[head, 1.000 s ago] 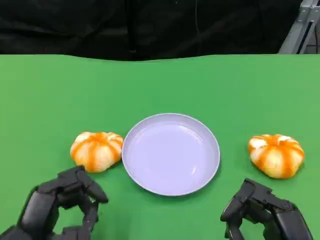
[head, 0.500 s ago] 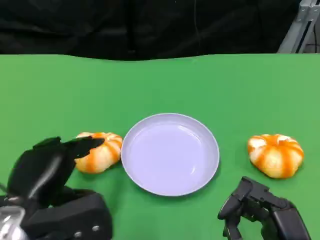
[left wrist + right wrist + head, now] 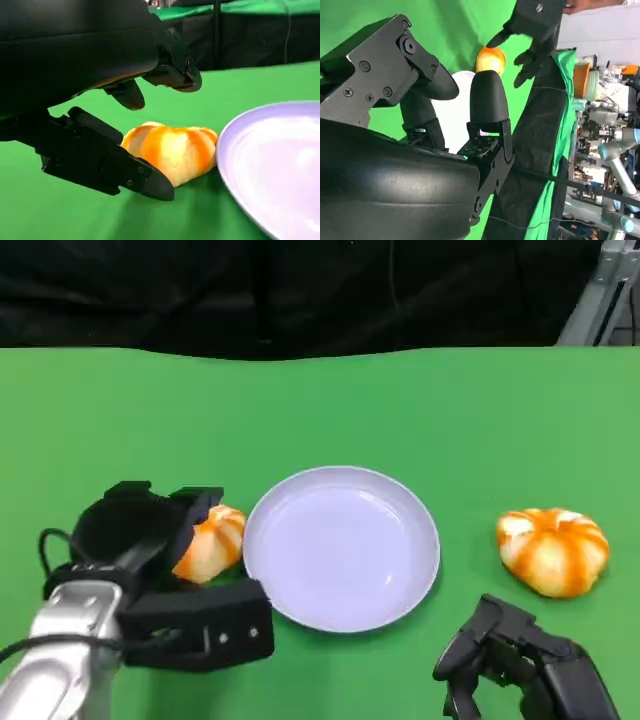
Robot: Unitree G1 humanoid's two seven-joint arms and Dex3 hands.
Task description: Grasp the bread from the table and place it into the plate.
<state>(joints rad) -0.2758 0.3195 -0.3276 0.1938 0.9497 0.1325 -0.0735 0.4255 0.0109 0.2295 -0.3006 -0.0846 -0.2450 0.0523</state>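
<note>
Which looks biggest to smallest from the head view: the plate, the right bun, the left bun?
1. plate
2. right bun
3. left bun, partly hidden by the left hand, so the buns may match.

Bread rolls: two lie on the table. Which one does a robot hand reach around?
The bread roll left of the plate: the left hand has its fingers spread around it. The other bread roll lies apart, right of the plate.
</note>
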